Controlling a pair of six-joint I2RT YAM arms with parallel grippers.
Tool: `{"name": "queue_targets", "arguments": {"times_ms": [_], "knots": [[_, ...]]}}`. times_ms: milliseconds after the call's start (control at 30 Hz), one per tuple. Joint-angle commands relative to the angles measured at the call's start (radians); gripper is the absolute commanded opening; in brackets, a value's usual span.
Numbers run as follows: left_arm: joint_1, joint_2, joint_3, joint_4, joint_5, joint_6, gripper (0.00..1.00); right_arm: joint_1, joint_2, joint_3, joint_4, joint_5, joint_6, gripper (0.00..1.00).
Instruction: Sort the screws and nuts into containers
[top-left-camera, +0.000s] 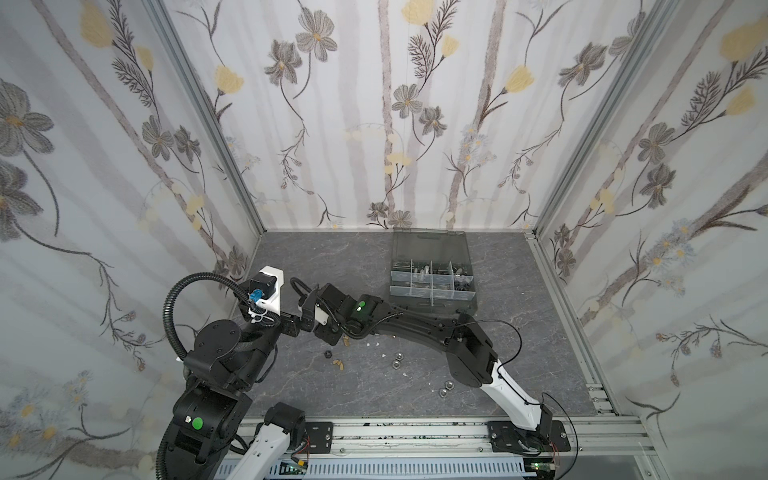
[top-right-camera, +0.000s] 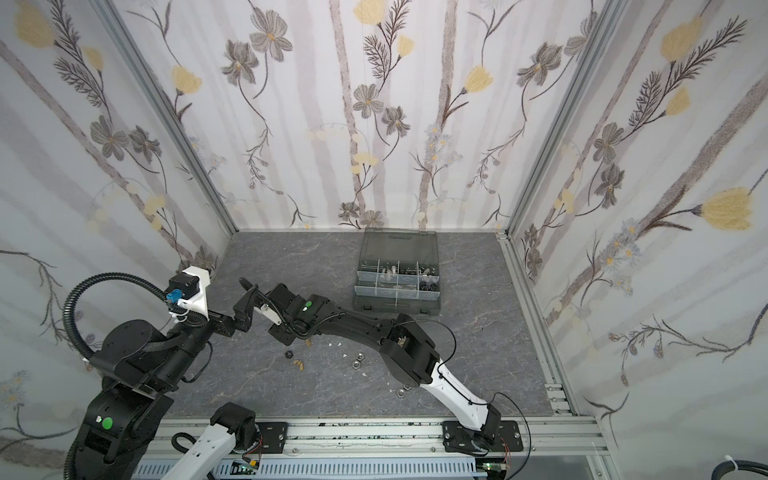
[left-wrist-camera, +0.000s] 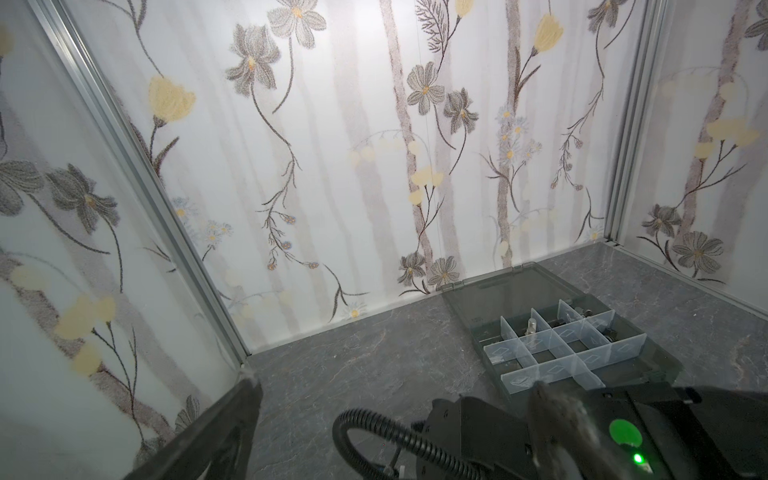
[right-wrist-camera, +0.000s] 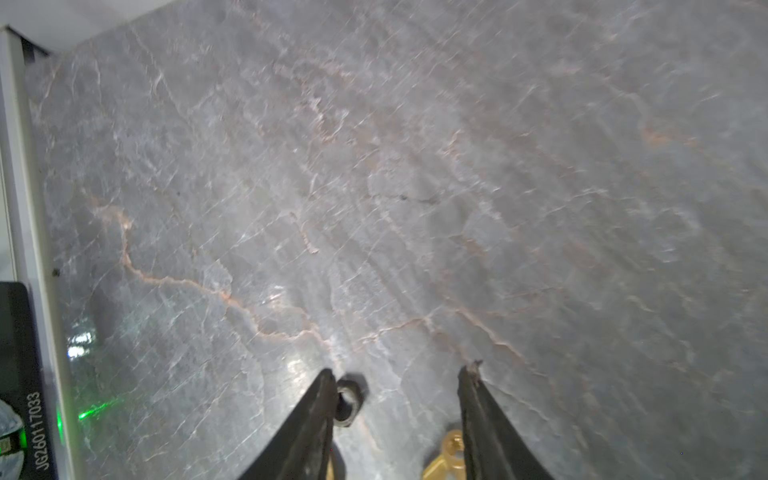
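Grey marble bench (top-left-camera: 365, 257), floral walls (top-left-camera: 374, 124). A black nut (right-wrist-camera: 349, 401) lies just beside one finger of the right pincer (right-wrist-camera: 399, 374), and a brass wing nut (right-wrist-camera: 446, 453) sits by the other. Its jaws are partly spread, gripping nothing. Loose silver nuts (top-left-camera: 400, 356) sit a bit right, and the organiser case (top-left-camera: 432, 306) is at the far side. The left pincer (left-wrist-camera: 395, 384) gapes wide, empty.

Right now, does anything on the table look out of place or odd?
Yes. Small white specks lie scattered on the grey marble-look tabletop among loose silver hex nuts, and look like debris, not hardware. In the right wrist view, one fingertip of the right hand looks ragged.
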Motion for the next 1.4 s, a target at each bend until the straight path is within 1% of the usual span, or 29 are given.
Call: {"name": "queue_targets", "arguments": {"times_ms": [0,100,333,667,833,1133,1367], "knots": [[-0.001,-0.011,0.002,-0.005,-0.007,-0.013,1.0,0.022,0.02,0.025,-0.085,0.076,-0.022,0.55],[0.0,-0.022,-0.01,0.004,-0.003,-0.012,1.0,0.042,0.034,0.025,-0.124,0.127,-0.021,0.56],[0.0,-0.023,-0.013,0.001,0.014,0.0,1.0,0.053,0.069,0.024,-0.141,0.18,-0.018,0.55],[0.0,-0.017,-0.015,0.013,0.02,0.007,1.0,0.068,0.092,0.024,-0.127,0.156,-0.016,0.54],[0.0,-0.014,-0.017,0.019,0.023,0.009,1.0,0.072,0.107,0.024,-0.117,0.165,-0.019,0.51],[0.001,-0.007,-0.013,0.022,0.026,0.013,1.0,0.072,0.132,0.025,-0.106,0.178,-0.017,0.43],[0.0,-0.004,-0.01,0.024,0.023,0.014,1.0,0.071,0.136,0.024,-0.106,0.169,-0.017,0.32]]}}
